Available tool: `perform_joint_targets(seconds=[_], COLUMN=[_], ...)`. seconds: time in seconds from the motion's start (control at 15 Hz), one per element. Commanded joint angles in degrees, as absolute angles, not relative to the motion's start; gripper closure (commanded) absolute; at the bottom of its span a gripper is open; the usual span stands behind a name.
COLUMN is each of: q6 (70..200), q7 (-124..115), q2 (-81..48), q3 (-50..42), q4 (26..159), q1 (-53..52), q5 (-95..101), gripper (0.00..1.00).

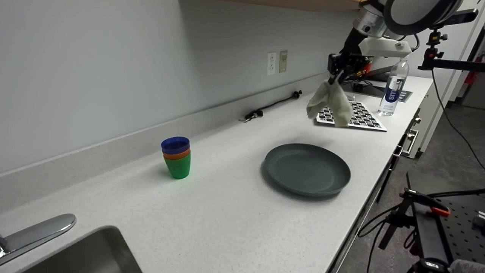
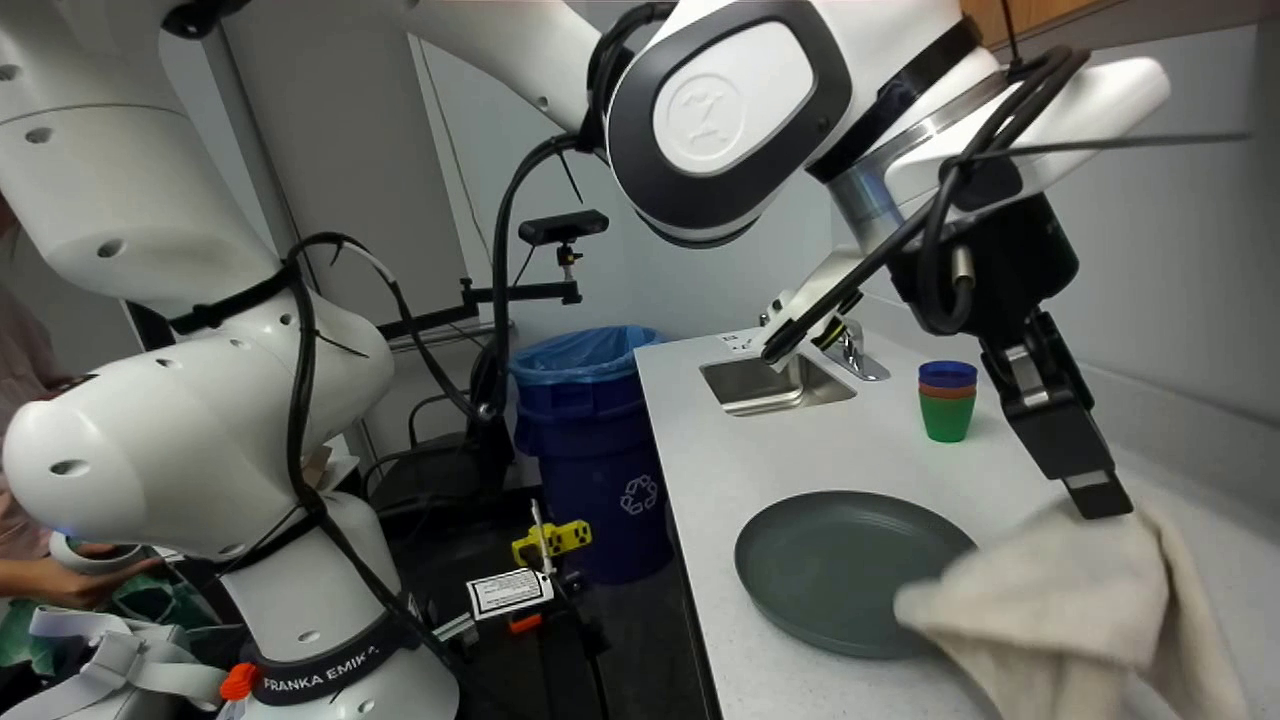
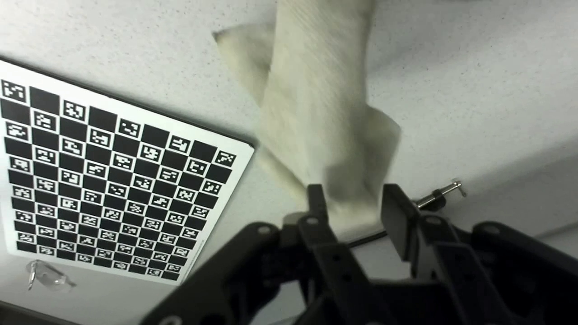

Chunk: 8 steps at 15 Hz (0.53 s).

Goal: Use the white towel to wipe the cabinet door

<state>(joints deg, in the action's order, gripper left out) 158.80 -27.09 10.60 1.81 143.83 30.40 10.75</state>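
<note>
The white towel (image 1: 335,102) hangs loosely in the air above the counter, right below the fingertips of my gripper (image 1: 335,79). Blur marks its edges in an exterior view, where the towel (image 2: 1060,600) spreads under the gripper (image 2: 1098,500). Seen from the wrist, the jaws of the gripper (image 3: 353,192) stand apart, with a gap on either side of the towel (image 3: 320,99); its top end lies between and beyond the tips, not pinched. Which surface is the cabinet door I cannot tell; a wooden cabinet's underside (image 1: 303,3) shows above the counter.
A dark round plate (image 1: 307,169), stacked cups (image 1: 177,157), a checkered board (image 1: 363,115) and a water bottle (image 1: 394,89) stand on the counter (image 1: 227,212). A black clamp with a cable (image 1: 271,106) lies along the wall. The sink (image 2: 775,385) is at the far end.
</note>
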Motion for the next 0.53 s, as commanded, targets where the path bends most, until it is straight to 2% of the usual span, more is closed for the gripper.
perform_joint_targets(seconds=[0.0, 0.27, 0.47], q6=[156.2, 155.6, 154.2], q7=[-28.3, -26.2, -25.4], q2=[11.8, 13.9, 16.8], q3=[-1.7, -3.2, -2.9], q4=[143.6, 144.2, 144.3], q1=[26.6, 22.7, 19.9], q5=[12.3, 9.2, 8.0], gripper=[0.29, 0.01, 0.0])
